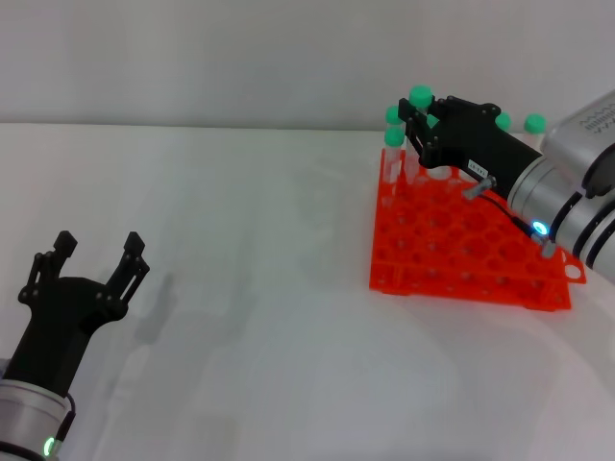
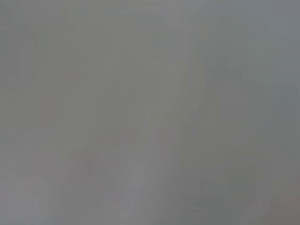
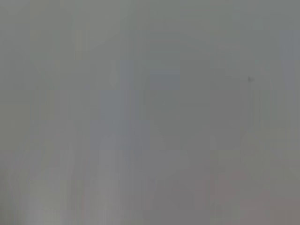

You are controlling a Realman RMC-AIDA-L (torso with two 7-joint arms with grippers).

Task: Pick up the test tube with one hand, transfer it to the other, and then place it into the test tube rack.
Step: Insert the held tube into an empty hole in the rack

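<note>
The orange-red test tube rack (image 1: 461, 245) stands on the white table at the right. My right gripper (image 1: 415, 125), black with a small white label, hangs over the rack's far left corner. Its fingers look closed around the test tube (image 1: 420, 96), whose green cap shows just above the fingertips. The clear body below is mostly hidden by the fingers and seems to reach down toward the rack's holes. My left gripper (image 1: 96, 252) is open and empty, low over the table at the near left, far from the rack. Both wrist views show only plain grey.
Other green-capped tubes stand in the rack: two at the left corner (image 1: 393, 117) and three behind the right gripper and arm (image 1: 533, 123). The white table (image 1: 240, 240) stretches between the two arms. A pale wall rises behind it.
</note>
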